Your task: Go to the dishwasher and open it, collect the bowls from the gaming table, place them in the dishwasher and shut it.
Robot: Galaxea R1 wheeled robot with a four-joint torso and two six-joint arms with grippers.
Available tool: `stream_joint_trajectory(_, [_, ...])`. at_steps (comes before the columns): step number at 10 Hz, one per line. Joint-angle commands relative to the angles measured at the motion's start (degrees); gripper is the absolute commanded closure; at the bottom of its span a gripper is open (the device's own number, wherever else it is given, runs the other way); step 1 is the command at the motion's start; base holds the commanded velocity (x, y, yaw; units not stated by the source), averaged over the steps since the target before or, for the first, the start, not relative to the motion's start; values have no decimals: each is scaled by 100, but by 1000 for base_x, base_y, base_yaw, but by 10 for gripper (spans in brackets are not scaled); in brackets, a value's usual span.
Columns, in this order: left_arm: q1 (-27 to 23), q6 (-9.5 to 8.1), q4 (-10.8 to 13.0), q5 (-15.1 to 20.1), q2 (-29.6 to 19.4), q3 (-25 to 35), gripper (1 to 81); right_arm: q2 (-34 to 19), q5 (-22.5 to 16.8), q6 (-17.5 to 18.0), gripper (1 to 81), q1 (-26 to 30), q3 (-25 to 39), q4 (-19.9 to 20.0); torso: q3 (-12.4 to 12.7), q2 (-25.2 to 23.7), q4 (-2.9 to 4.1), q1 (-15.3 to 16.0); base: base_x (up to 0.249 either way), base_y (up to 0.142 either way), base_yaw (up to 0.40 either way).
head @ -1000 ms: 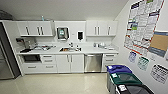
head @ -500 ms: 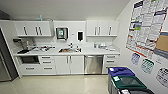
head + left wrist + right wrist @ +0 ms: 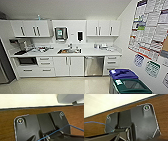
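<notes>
You've got one dishwasher (image 3: 94, 66) under the counter, one sink (image 3: 69, 51), one small black oven (image 3: 26, 61), and two lidded bins by the right wall: one blue (image 3: 122, 74), one green (image 3: 130, 86). Two wall dispensers (image 3: 80, 36), too.

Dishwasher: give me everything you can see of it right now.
The dishwasher is built into the white lower cabinets, under the counter, right of the sink cupboard doors and left of a drawer stack. Its front looks like brushed steel, with a horizontal bar handle near the top. The door is shut and upright, flush with the cabinet fronts. Nothing touches it.
</notes>
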Motion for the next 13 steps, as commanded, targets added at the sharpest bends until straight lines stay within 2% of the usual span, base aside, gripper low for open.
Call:
stream_joint_trajectory(1, [-302, 2, 13, 258, -80, 55, 10, -125, -268, -28, 10, 294, 51, -91, 0, 0, 0, 0, 162, 0, 0])
stream_joint_trajectory(7, [-302, 2, 13, 258, -63, 55, 10, -125, -268, -28, 10, 303, 51, -91, 0, 0, 0, 2, 152, 0, 0])
stream_joint_trajectory(13, [-302, 2, 13, 258, -88, 55, 10, -125, -268, -28, 10, 303, 42, -82, 0, 0, 0, -2, 104, 0, 0])
